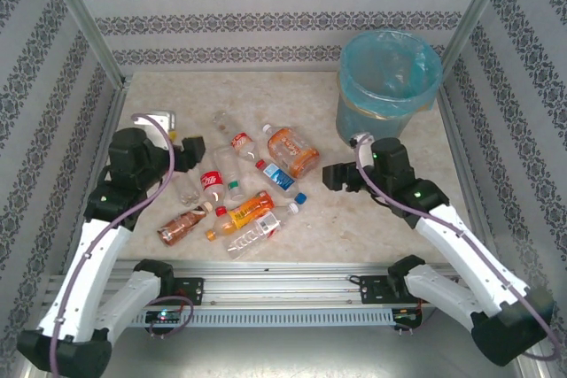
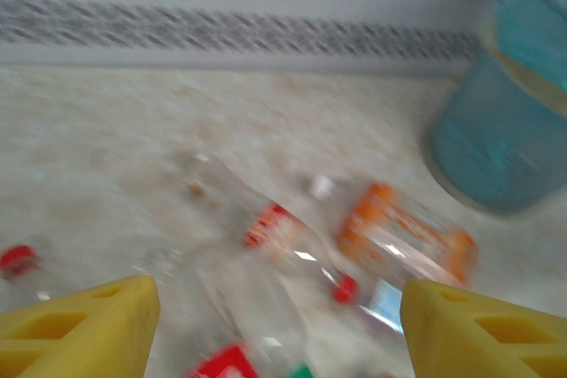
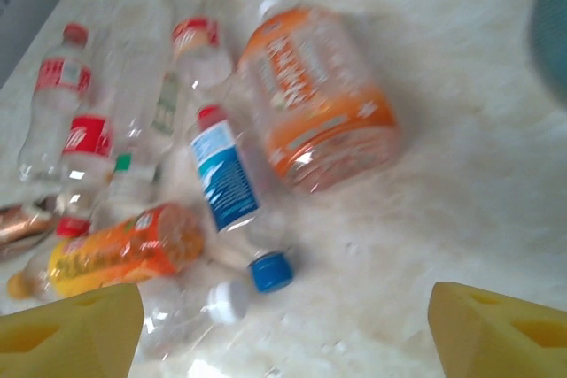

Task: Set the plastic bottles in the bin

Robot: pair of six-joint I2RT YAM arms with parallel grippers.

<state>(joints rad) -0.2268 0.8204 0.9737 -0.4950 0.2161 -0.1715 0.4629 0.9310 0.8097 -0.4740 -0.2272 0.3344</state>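
The plastic bottles (image 1: 211,181) lie on their sides in a loose heap in the middle of the surface (image 1: 345,227), several touching or crossing one another. None is in the bin (image 1: 390,112), which stands upright at the far right, well apart from the heap. The left pincer (image 1: 193,151) hovers at the heap's left edge. The right pincer (image 1: 331,174) hovers just to the heap's right, between heap and bin. In the wrist views each has its jaws wide, with nothing between them.

The bottles look thin-walled and mostly empty, so they are probably light, springy and slick. A hard squeeze will likely dent them, and being round they may roll away from a one-sided push. The safest hold seems to be across the body at the label, where the wall runs straight. Closer to the shoulder the plastic should be stiffer.

The fat orange-labelled bottle (image 1: 292,150) is the widest and may need almost the full spread. The blue-labelled bottle (image 1: 277,176) lies at the heap's right edge with one side free, so it looks like an easy pick for the right pincer. The orange-drink bottle (image 1: 248,210) and the brown bottle (image 1: 182,226) seem to be empty under their coloured labels. They would be light too and are best gripped mid-body so they do not swing.
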